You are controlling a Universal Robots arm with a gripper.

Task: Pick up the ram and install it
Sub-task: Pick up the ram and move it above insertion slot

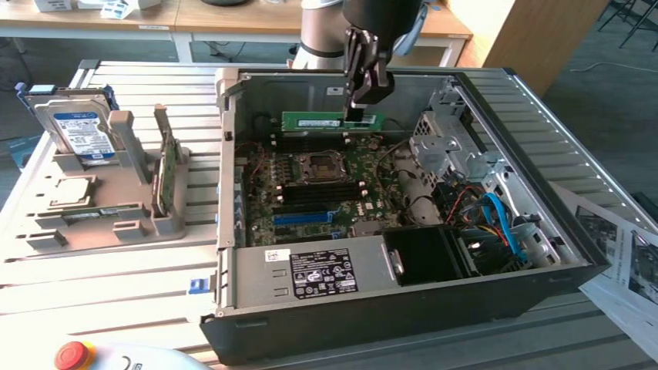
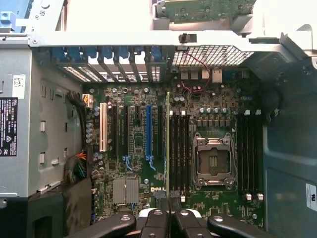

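On the slatted worktop (image 1: 123, 285) an open computer case (image 1: 411, 316) lies; the jaws clench the ram (image 1: 313, 121) above the motherboard (image 1: 362, 181). Best aligned parallel with the memory slots (image 2: 180, 148), level.

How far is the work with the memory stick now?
Done: the memory stick is picked up, the hand shut on it. In hand: it hangs over the motherboard inside the open computer case, near the black slots beside the processor socket. Left: it does not look seated in any slot yet.
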